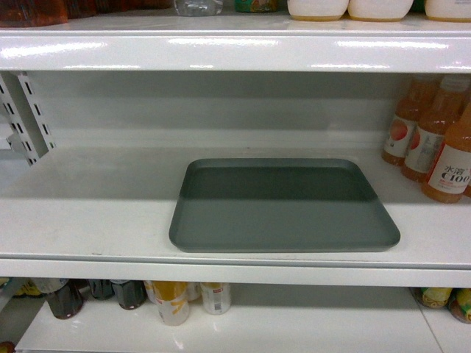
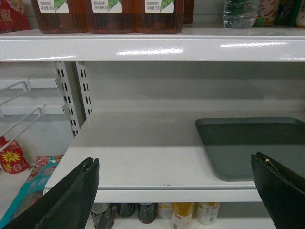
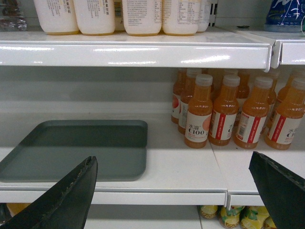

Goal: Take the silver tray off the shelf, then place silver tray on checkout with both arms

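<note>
Both claws — left claw, right claw — spread, empty | grey-green tray flat, lengthwise along shelf

1 grey-green tray, 2 end effectors

"C100" on orange bottle label

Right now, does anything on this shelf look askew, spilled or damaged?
Nothing looks spilled or damaged. The only oddity is the tray: an empty serving tray lying flat on a shelf that otherwise shows juice bottles, which stand upright. It sits square to the shelf edge. Both grippers are open, short of it.
</note>
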Robot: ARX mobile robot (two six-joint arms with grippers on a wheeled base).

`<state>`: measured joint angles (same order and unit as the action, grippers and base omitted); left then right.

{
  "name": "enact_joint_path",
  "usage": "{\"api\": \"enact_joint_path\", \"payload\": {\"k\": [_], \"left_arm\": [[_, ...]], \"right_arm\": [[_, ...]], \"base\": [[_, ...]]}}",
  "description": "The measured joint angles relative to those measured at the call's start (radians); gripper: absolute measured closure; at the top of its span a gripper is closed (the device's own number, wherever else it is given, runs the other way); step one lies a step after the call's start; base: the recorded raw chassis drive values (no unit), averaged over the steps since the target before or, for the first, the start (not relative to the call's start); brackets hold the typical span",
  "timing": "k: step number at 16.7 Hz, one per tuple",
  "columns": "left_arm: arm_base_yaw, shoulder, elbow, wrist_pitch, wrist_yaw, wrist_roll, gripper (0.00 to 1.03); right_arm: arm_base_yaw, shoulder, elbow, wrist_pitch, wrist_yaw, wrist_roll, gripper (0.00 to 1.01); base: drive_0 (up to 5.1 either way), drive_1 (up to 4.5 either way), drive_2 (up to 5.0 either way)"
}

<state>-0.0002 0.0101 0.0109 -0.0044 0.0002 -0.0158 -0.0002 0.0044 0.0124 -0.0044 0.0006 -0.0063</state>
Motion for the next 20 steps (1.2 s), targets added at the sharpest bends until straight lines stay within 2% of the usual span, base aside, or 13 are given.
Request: {"api": "enact_joint_path", "payload": {"k": [20], "left_arm": [[0.0, 0.0, 0.0, 0.0, 0.0, 0.0, 0.05]], "right_arm": [[0.0, 0.0, 0.0, 0.0, 0.0, 0.0, 0.03]], "base": [[0.0, 0.0, 0.0]]}}
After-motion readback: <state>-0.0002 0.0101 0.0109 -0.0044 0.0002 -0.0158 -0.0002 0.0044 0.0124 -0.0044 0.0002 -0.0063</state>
